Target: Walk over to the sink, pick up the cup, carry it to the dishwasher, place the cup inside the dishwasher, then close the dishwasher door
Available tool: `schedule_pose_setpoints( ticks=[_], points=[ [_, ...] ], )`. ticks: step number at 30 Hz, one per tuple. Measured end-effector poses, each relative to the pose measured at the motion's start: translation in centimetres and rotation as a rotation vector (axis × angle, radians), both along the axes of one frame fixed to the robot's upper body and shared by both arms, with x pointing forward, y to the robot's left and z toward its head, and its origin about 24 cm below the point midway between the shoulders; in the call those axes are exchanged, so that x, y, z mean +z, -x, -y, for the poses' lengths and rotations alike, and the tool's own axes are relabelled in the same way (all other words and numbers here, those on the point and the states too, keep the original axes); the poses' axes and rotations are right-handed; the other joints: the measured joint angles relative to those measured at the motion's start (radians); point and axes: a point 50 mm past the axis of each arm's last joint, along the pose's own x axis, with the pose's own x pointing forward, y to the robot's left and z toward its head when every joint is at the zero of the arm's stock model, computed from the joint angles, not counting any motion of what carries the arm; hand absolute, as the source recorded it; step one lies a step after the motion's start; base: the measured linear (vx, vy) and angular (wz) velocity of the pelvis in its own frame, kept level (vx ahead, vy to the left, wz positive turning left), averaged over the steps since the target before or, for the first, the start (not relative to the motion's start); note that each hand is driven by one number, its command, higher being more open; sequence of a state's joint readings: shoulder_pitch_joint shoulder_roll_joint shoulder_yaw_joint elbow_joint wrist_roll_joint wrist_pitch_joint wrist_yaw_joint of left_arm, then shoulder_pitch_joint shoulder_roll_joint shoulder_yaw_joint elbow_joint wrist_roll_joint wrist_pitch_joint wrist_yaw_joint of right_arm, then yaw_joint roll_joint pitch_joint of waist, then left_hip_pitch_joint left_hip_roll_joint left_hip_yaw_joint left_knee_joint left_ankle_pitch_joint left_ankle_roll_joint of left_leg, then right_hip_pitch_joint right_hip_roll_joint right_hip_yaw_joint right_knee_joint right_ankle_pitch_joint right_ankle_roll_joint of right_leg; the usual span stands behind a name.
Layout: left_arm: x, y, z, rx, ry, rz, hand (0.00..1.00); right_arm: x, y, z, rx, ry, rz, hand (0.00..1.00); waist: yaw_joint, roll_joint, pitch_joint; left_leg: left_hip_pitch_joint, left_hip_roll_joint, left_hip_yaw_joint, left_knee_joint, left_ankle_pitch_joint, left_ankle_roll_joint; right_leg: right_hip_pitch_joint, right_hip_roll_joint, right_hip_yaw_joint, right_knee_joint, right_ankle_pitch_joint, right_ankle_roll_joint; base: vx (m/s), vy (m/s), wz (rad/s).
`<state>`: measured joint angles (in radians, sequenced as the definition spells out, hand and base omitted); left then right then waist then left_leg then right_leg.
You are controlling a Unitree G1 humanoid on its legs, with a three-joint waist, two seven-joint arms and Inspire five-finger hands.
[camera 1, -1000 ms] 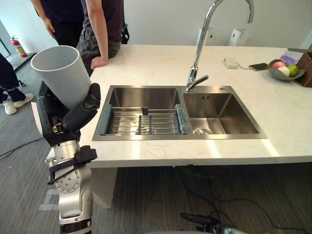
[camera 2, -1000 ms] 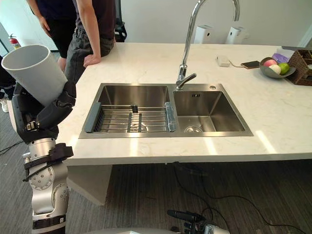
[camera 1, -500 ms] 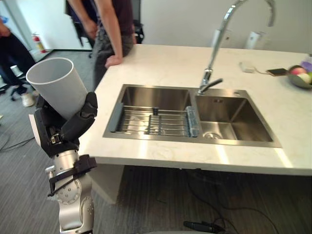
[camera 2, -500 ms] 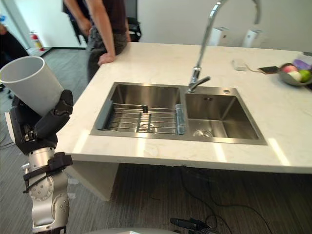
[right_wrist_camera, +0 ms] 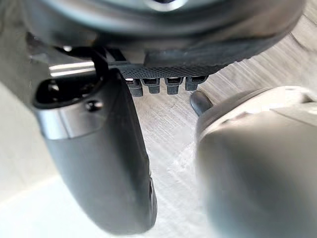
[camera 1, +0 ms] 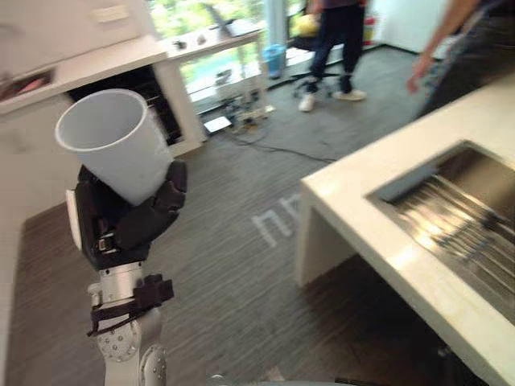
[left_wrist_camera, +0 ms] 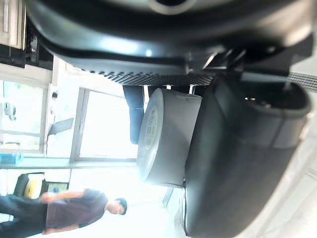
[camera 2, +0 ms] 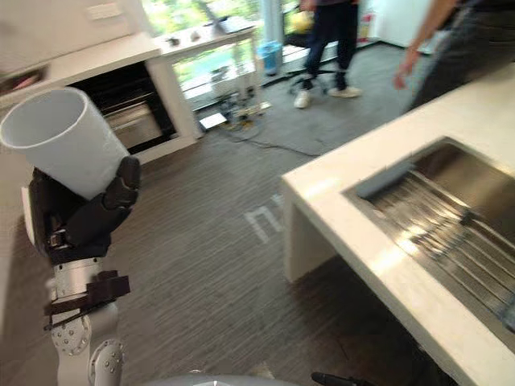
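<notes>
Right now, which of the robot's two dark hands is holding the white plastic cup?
The left hand, curled round the base of the tilted white plastic cup; the right hand carries nothing.

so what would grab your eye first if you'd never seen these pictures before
The big pale cup stands out first, held tilted with its mouth upward in the dark left hand at the views' left. Next comes the light counter with its steel sink at the right. Far behind, a person stands on the grey floor.
</notes>
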<state>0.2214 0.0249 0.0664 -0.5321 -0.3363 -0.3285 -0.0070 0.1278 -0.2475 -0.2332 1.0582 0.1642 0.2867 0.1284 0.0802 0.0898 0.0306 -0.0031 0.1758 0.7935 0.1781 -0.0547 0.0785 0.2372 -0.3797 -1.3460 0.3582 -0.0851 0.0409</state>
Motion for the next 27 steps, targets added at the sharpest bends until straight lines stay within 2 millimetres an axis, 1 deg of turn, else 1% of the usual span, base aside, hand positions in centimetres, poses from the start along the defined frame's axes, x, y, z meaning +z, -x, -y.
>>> schedule_pose_setpoints(
  ticks=[1,2,3,4,5,6,7,8,9,10,11,12,13,14,15,16,17,18,19,20,21,22,23,24,27],
  points=[
    [0.0,0.0,0.1,-0.013,0.008,0.000,0.00,-0.1,-0.1,-0.3,-0.004,-0.010,0.002,1.00,-0.004,-0.001,-0.003,0.011,-0.018,-0.036,-0.055,0.000,0.000,0.008,-0.038,-0.012,0.091,-0.039,0.016,-0.04,0.259,2.16],
    [-0.1,0.0,-0.3,-0.005,0.025,0.001,0.00,-0.2,-1.4,-1.4,0.007,-0.029,0.033,1.00,-0.007,-0.009,0.007,0.015,-0.034,-0.095,-0.106,0.029,-0.024,-0.017,-0.019,0.012,0.066,-0.091,0.068,-0.06,0.110,1.59],
    [-0.4,-0.2,-0.7,0.004,0.028,-0.017,0.00,-0.1,-2.5,-2.0,0.008,-0.048,0.065,1.00,-0.007,-0.020,0.010,0.024,-0.045,-0.130,-0.135,0.051,-0.032,-0.038,0.019,0.032,-0.014,-0.080,0.051,-0.07,0.004,1.50],
    [-1.0,-0.4,-0.9,0.006,0.019,-0.045,0.00,0.0,-3.7,-3.0,0.016,-0.072,0.097,1.00,-0.006,-0.051,0.024,0.041,-0.083,-0.171,-0.158,0.065,-0.051,-0.049,0.040,0.035,-0.115,0.027,-0.019,-0.05,-0.049,1.16],
    [-1.7,-0.6,-0.5,-0.012,0.029,-0.077,0.00,0.0,-3.7,-3.2,0.014,-0.073,0.101,1.00,-0.007,-0.047,0.019,0.048,-0.089,-0.196,-0.172,0.064,-0.053,-0.014,0.030,0.022,-0.107,0.043,0.009,-0.03,-0.017,1.17],
    [-2.4,-0.5,0.3,-0.054,0.031,-0.121,0.00,0.3,-4.3,-3.1,0.021,-0.067,0.119,1.00,0.012,-0.039,0.016,0.050,-0.103,-0.230,-0.187,0.063,-0.055,-0.003,-0.008,0.043,-0.040,0.048,0.003,-0.02,0.077,0.95],
    [-2.4,-0.6,1.0,-0.089,0.028,-0.123,0.00,0.4,-4.8,-3.2,0.029,-0.063,0.135,1.00,0.019,-0.036,0.019,0.042,-0.118,-0.259,-0.187,0.062,-0.046,-0.007,-0.034,0.091,0.006,0.051,-0.002,-0.01,0.103,0.94],
    [-2.4,-0.6,1.3,-0.110,0.023,-0.121,0.00,0.5,-5.1,-3.2,0.035,-0.058,0.144,1.00,0.016,-0.035,0.019,0.036,-0.135,-0.286,-0.188,0.065,-0.039,-0.012,-0.049,0.140,0.033,0.057,-0.011,0.03,0.149,1.23],
    [-2.3,-1.0,2.1,-0.158,0.014,-0.110,0.00,0.6,-5.3,-3.4,0.033,-0.052,0.156,1.00,0.008,-0.035,0.019,0.029,-0.164,-0.359,-0.198,0.079,-0.016,-0.028,-0.070,0.279,0.084,0.079,-0.045,0.04,0.112,1.43],
    [-2.1,-1.3,2.7,-0.190,0.008,-0.100,0.00,0.5,-5.0,-3.4,0.028,-0.048,0.151,1.00,0.000,-0.035,0.020,0.029,-0.177,-0.405,-0.207,0.086,-0.005,-0.045,-0.071,0.374,0.113,0.096,-0.070,0.09,0.085,2.06],
    [-1.8,-1.9,3.7,-0.253,0.006,-0.075,0.00,0.2,-4.2,-3.8,-0.009,-0.053,0.137,1.00,-0.020,-0.027,0.019,0.015,-0.180,-0.498,-0.213,0.097,0.017,-0.086,-0.017,0.600,0.118,0.020,-0.014,0.09,-0.018,2.23],
    [-2.0,-2.5,4.4,-0.291,0.012,-0.073,0.00,0.3,-4.8,-4.3,-0.046,-0.063,0.168,1.00,-0.028,-0.024,0.030,0.000,-0.181,-0.577,-0.213,0.108,0.030,-0.113,0.090,0.797,0.060,-0.074,0.015,0.11,-0.070,2.09],
    [-2.3,-2.8,4.6,-0.303,0.018,-0.085,0.00,0.2,-5.0,-4.5,-0.065,-0.074,0.172,1.00,-0.026,-0.024,0.034,-0.001,-0.182,-0.600,-0.212,0.112,0.027,-0.120,0.138,0.871,0.024,-0.101,0.015,0.10,-0.079,1.62],
    [-3.1,-3.0,4.8,-0.305,0.021,-0.125,0.00,0.2,-5.3,-5.0,-0.075,-0.092,0.176,1.00,-0.022,-0.026,0.034,0.004,-0.188,-0.637,-0.214,0.115,0.023,-0.126,0.206,0.968,-0.077,-0.121,0.017,0.10,-0.059,0.92],
    [-3.8,-2.9,4.6,-0.293,0.028,-0.157,0.00,0.3,-6.0,-5.4,-0.085,-0.112,0.190,1.00,-0.015,-0.023,0.036,0.015,-0.192,-0.657,-0.227,0.114,0.022,-0.154,0.251,1.027,-0.153,-0.121,0.021,0.07,-0.029,0.58],
    [-3.9,-2.8,4.5,-0.286,0.032,-0.166,0.00,0.4,-6.5,-5.6,-0.077,-0.121,0.196,1.00,-0.011,-0.022,0.037,0.017,-0.193,-0.660,-0.234,0.109,0.025,-0.190,0.266,1.055,-0.153,-0.121,0.021,0.06,-0.028,0.14],
    [-4.0,-2.7,4.5,-0.283,0.031,-0.170,0.00,0.5,-7.4,-6.1,-0.062,-0.146,0.202,1.00,-0.012,-0.024,0.050,0.029,-0.194,-0.665,-0.250,0.089,0.051,-0.278,0.289,1.105,-0.110,-0.121,0.021,0.03,-0.034,-0.01],
    [-4.0,-2.7,4.6,-0.289,0.026,-0.175,0.00,0.9,-8.4,-6.4,-0.048,-0.166,0.228,1.00,-0.017,-0.029,0.072,0.051,-0.193,-0.666,-0.253,0.082,0.054,-0.355,0.308,1.150,-0.067,-0.118,0.025,0.04,-0.050,0.04],
    [-4.1,-2.7,4.7,-0.294,0.020,-0.179,0.00,1.0,-8.7,-6.5,-0.048,-0.178,0.239,1.00,-0.024,-0.034,0.082,0.064,-0.193,-0.670,-0.252,0.077,0.050,-0.385,0.315,1.171,-0.057,-0.115,0.029,0.03,-0.084,0.18],
    [-4.1,-2.7,4.7,-0.304,-0.005,-0.184,0.00,1.3,-9.5,-6.7,-0.036,-0.200,0.266,1.00,-0.040,-0.046,0.099,0.093,-0.192,-0.682,-0.251,0.066,0.037,-0.413,0.321,1.195,-0.068,-0.092,0.030,0.07,-0.120,0.42],
    [-4.1,-2.7,4.9,-0.332,-0.040,-0.184,0.00,1.3,-9.7,-7.1,-0.024,-0.214,0.275,1.00,-0.052,-0.066,0.111,0.116,-0.200,-0.704,-0.233,0.048,0.018,-0.411,0.311,1.220,-0.133,-0.036,0.026,0.09,-0.134,0.54],
    [-4.1,-2.6,5.0,-0.345,-0.058,-0.184,0.00,1.3,-9.5,-7.3,-0.022,-0.218,0.272,1.00,-0.054,-0.078,0.108,0.120,-0.205,-0.719,-0.219,0.035,0.009,-0.407,0.303,1.228,-0.146,0.012,0.022,0.17,-0.175,0.70],
    [-4.2,-2.5,5.4,-0.379,-0.078,-0.182,0.00,1.1,-9.0,-7.3,-0.021,-0.217,0.257,1.00,-0.055,-0.094,0.099,0.119,-0.211,-0.747,-0.184,0.009,-0.015,-0.385,0.300,1.227,-0.153,0.086,0.001,0.13,-0.117,0.46],
    [-4.3,-2.7,6.7,-0.530,-0.120,-0.194,0.00,0.3,-6.8,-8.2,-0.016,-0.206,0.216,1.00,-0.044,-0.106,0.045,0.065,-0.125,-0.764,0.110,-0.206,-0.096,-0.269,0.374,1.178,-0.203,0.062,-0.058,0.10,-0.086,0.31],
    [-4.3,-2.7,6.7,-0.530,-0.120,-0.194,0.00,0.3,-6.8,-8.2,-0.016,-0.206,0.215,1.00,-0.044,-0.106,0.044,0.066,-0.125,-0.761,0.110,-0.206,-0.096,-0.270,0.375,1.180,-0.205,0.062,-0.057,0.00,0.000,-0.03]
  ],
)
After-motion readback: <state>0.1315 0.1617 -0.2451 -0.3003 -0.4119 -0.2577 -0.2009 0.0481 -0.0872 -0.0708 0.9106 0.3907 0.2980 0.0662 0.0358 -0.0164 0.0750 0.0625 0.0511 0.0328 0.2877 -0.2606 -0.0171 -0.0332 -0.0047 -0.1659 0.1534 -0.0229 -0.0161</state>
